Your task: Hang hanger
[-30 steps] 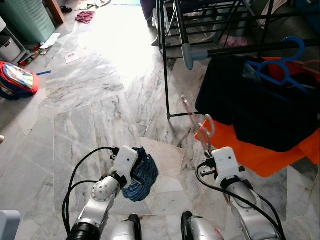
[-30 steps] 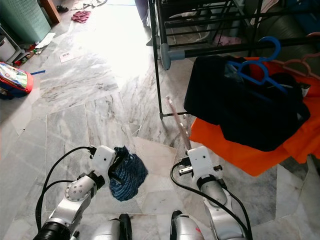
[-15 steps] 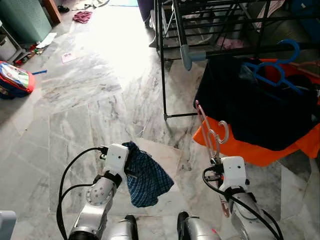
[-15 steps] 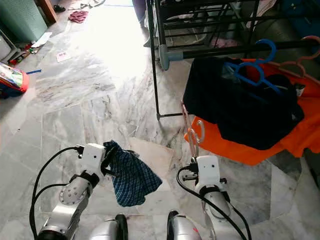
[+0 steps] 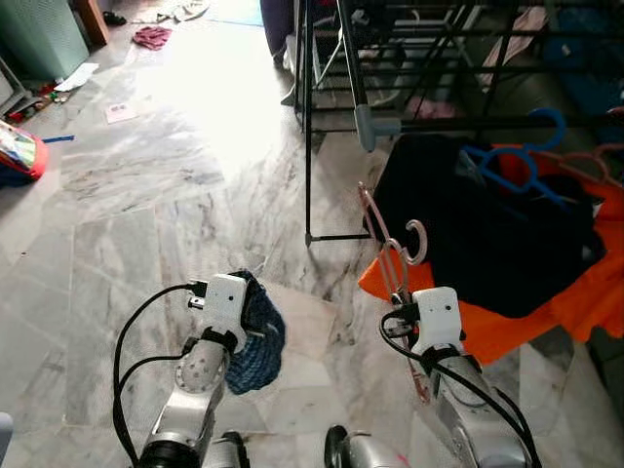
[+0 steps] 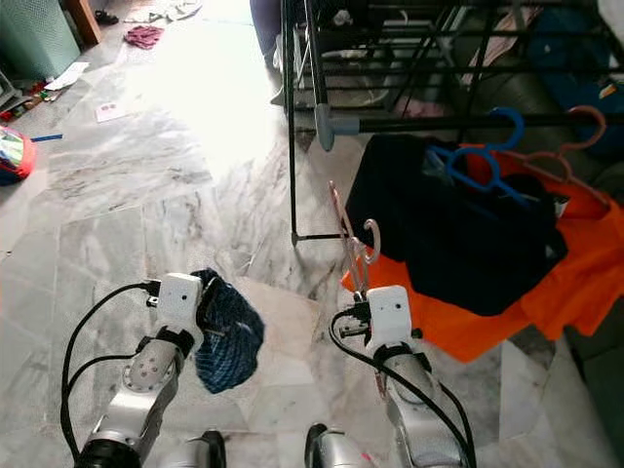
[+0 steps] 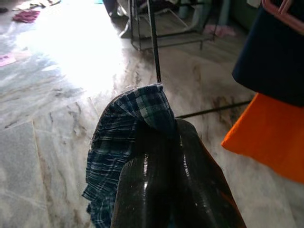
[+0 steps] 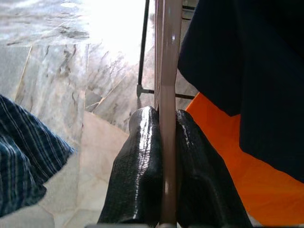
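The hanging is not yet done — the pink hanger point(image 5: 391, 255) is off the rail, carried in the right gripper point(image 8: 161, 124), whose two black fingers are clamped on one of its thin bars. By my reading the pick-up is finished and what remains is the approach, lifting the hook to rail height and setting it over the bar.

Taking the black drying rack point(image 5: 331, 68) as the landmark: the hanger sits below and in front of the rack's grey-capped rail point(image 5: 367, 125), near the foot of its upright leg and just beside the black garment point(image 5: 478, 224) and orange cloth point(image 5: 546, 302) draped from it. A blue hanger point(image 5: 522, 161) already hangs on that rail, further along.

The pink hanger's long axis runs roughly up and away from the robot, tilted toward the rack; its hook point(image 5: 419, 241) sticks out from the side, partway along, curling toward the black garment, well short of the rail.

The left gripper point(image 7: 164, 142), on the side away from the rack, is closed on a bunched blue checked cloth point(image 5: 255, 331) that hangs beneath it.
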`<state>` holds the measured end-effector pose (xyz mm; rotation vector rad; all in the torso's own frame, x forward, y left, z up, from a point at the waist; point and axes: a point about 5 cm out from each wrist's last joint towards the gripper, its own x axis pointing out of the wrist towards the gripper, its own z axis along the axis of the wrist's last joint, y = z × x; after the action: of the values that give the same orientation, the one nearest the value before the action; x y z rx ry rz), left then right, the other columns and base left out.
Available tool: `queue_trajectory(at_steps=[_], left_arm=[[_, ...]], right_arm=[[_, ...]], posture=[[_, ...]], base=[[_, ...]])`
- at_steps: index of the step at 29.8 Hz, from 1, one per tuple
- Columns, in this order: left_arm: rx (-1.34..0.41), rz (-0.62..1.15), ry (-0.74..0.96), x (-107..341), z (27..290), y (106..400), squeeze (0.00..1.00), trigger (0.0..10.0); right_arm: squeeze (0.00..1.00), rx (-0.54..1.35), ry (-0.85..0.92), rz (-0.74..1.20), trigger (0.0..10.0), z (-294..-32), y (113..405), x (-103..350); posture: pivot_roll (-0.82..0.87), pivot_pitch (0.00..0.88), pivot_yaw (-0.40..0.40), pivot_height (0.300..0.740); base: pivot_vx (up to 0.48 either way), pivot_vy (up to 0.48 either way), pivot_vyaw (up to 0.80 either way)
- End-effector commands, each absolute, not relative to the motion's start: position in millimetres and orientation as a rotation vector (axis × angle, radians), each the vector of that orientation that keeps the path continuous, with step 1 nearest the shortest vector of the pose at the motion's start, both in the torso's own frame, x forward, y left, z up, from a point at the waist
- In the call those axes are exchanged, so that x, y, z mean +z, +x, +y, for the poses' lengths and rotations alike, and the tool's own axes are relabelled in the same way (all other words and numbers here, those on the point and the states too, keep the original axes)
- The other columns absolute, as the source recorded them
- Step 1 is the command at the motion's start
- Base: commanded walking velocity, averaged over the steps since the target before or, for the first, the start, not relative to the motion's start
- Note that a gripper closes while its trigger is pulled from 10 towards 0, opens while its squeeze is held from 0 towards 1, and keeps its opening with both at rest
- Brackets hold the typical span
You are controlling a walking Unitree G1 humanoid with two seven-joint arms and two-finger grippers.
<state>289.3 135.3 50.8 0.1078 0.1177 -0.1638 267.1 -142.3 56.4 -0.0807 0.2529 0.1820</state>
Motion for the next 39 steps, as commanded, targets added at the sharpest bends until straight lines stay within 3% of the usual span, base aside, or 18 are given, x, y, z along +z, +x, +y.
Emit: queue_trajectory(at_steps=[1,7,14,20,27,39], left_arm=[[-0.153,0.129,0.111,47.1,133.9,288.3,0.00,10.0],[-0.161,0.143,0.121,43.1,127.0,293.1,0.00,10.0],[-0.184,0.139,0.148,47.5,130.9,300.4,0.00,10.0],[-0.164,0.139,0.142,49.5,133.8,302.7,0.00,10.0],[-0.168,0.141,0.145,48.6,133.0,304.9,0.00,10.0],[-0.177,0.141,0.155,50.7,134.5,308.5,0.00,10.0]], right_arm=[[0.00,0.179,-0.091,0.292,10.0,-146.9,266.2,50.4],[0.00,0.165,-0.145,0.344,10.0,-155.3,268.1,40.8],[0.00,0.224,-0.164,0.271,10.0,-138.2,272.8,47.8],[0.00,0.183,-0.154,0.280,10.0,-142.6,273.5,45.4],[0.00,0.218,-0.126,0.284,10.0,-141.2,268.9,43.7],[0.00,0.122,-0.143,0.308,10.0,-154.0,266.6,39.2]], posture=[[-0.03,0.085,-0.073,0.740],[-0.05,0.038,-0.070,0.740],[-0.07,0.064,-0.021,0.740],[-0.06,0.088,-0.009,0.740],[-0.08,0.123,0.008,0.740],[-0.09,0.134,0.023,0.740]], base=[[0.000,0.000,0.00],[0.000,0.000,0.00],[0.000,0.000,0.00],[0.000,0.000,0.00],[-0.349,0.000,0.00],[-0.349,0.000,0.00]])
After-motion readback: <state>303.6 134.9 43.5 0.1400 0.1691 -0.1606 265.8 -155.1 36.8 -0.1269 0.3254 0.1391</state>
